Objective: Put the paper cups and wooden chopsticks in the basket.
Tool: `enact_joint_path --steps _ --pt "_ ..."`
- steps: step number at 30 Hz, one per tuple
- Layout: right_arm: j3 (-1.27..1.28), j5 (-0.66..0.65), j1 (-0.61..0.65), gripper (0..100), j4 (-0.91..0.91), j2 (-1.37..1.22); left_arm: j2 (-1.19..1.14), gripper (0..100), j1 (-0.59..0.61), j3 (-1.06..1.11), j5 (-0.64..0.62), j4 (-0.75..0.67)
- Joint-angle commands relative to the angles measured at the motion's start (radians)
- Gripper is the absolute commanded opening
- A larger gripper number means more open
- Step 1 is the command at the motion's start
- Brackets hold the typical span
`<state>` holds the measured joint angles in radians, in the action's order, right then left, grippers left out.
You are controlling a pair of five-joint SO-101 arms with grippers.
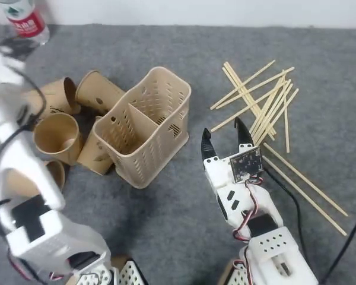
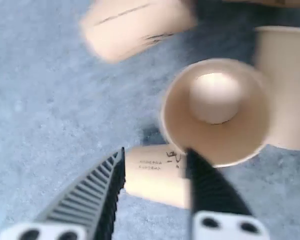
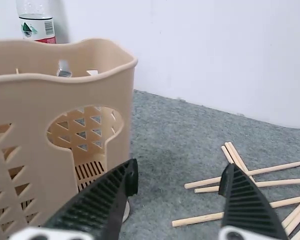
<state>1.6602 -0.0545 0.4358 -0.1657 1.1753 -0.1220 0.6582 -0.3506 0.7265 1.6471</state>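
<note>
The beige two-compartment basket (image 1: 148, 124) stands mid-table with both compartments empty; it also shows close by in the right wrist view (image 3: 55, 125). Several paper cups (image 1: 101, 89) lie left of it, and one (image 1: 58, 138) stands upright. Wooden chopsticks (image 1: 267, 107) lie scattered on the right. My right gripper (image 1: 222, 138) is open between basket and chopsticks (image 3: 250, 185), holding nothing (image 3: 182, 185). My left gripper (image 2: 155, 170) is open just above a cup lying on its side (image 2: 150, 175), beside the upright cup (image 2: 215, 110). The left arm (image 1: 12, 172) covers part of the cups.
A plastic bottle (image 1: 25, 21) stands at the back left corner by the wall. Grey carpet (image 1: 184, 202) covers the table. Two long chopsticks (image 1: 308, 184) lie apart to the right of the right arm. Black cables trail near both arms.
</note>
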Motion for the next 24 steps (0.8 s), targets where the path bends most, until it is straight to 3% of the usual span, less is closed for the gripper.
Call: enact_joint_path --steps 1,11,19,21,24 --pt "0.018 -0.012 -0.002 27.0 0.004 0.01 0.017 28 0.037 -0.041 -0.025 -0.031" --pt "0.018 -0.012 -0.002 27.0 0.004 0.007 -0.236 28 0.014 -0.097 -0.026 -0.058" --pt "0.018 -0.012 -0.002 27.0 0.004 0.013 -0.416 27 -0.005 -0.291 -0.031 0.064" --pt "0.018 -0.012 -0.002 27.0 0.004 0.013 -0.453 23 -0.011 -0.346 -0.031 0.097" --pt "0.018 -0.012 -0.002 27.0 0.004 0.013 -0.485 8 -0.014 -0.404 -0.031 0.109"
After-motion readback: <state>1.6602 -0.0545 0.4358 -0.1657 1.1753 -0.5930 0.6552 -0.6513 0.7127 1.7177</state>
